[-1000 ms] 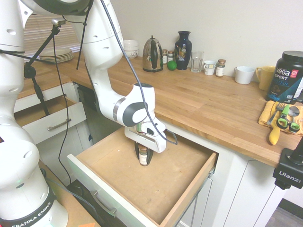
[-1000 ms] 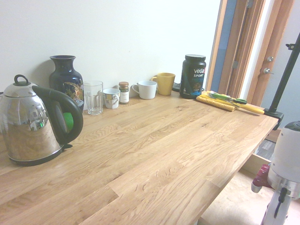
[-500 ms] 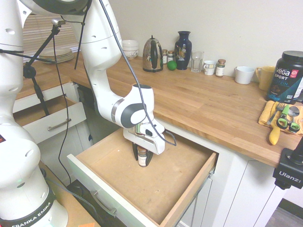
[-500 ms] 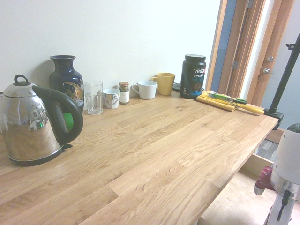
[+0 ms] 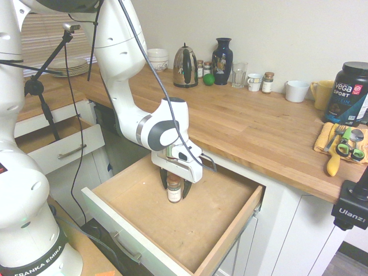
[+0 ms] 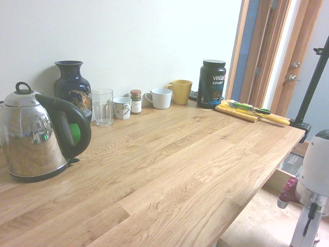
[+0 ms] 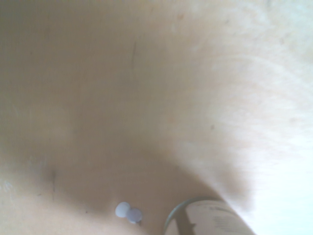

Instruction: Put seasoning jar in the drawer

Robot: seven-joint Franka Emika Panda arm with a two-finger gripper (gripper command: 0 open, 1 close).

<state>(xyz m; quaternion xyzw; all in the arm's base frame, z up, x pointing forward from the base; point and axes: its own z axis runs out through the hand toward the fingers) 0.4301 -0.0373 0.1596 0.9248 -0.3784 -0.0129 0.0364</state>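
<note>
Drawer (image 5: 221, 215) beneath wooden countertop (image 5: 253, 123)

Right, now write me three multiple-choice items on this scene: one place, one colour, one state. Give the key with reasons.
1. Where is the seasoning jar?
A) On the yellow cloth
B) In the large drawer
C) Inside the kettle

2. What colour is the tall vase?
A) Dark blue
B) Red
C) White

3. How does the gripper stand?
A) Shut, away from the jar
B) Raised over the kettle
C) Open, fingers either side of the jar

Key:
1 B: the jar stands on the drawer's wooden bottom.
2 A: its body shows dark blue.
3 C: the fingers are spread around the jar.
</note>
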